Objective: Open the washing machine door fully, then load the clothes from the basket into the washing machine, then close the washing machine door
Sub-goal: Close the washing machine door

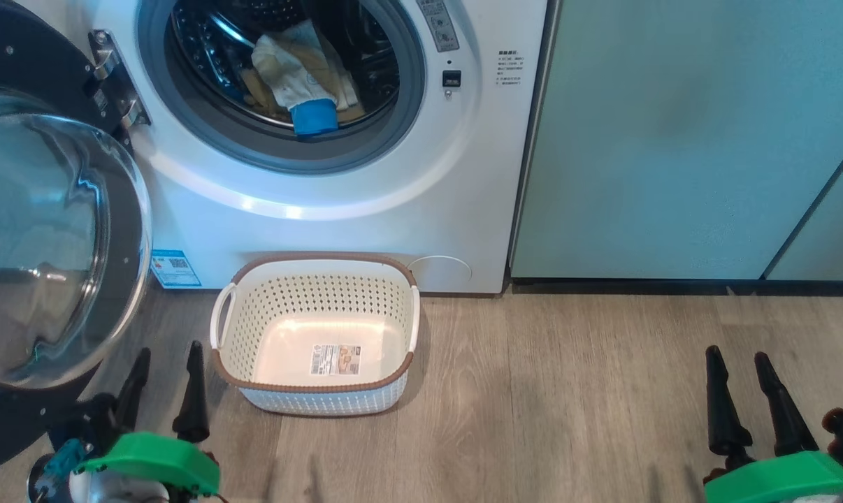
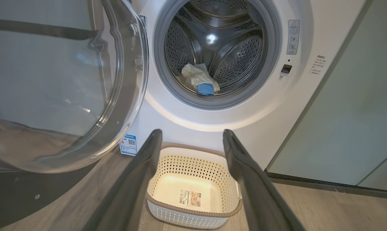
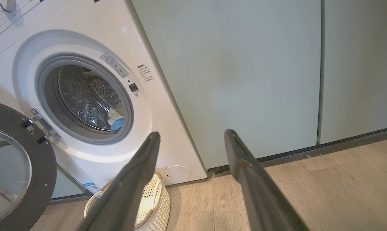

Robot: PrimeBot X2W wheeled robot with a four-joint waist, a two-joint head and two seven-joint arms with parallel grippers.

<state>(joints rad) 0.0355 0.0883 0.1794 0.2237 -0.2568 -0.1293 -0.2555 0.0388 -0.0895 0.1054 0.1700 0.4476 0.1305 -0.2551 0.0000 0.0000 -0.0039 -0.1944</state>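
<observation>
The white washing machine [image 1: 365, 209] has its round black door [image 1: 51, 237] swung wide open to the left, its glass bowl bulging outward. Pale yellow clothes [image 1: 303, 77] with a blue trim part lie inside the steel drum, near the grey rim; the clothes [image 2: 201, 80] lie low in the drum in the left wrist view. The cream basket [image 1: 316, 279] stands on the floor before the washer with nothing in it but its label. My left gripper [image 1: 166, 363] is open beside the basket's left side. My right gripper [image 1: 736, 367] is open over bare floor at the right.
Pale green cabinet doors [image 1: 673, 140] fill the wall right of the washer, with a dark plinth below. Wood-look floor [image 1: 568, 391] stretches between the basket and my right gripper. The open door [image 2: 52, 83] stands close to my left arm.
</observation>
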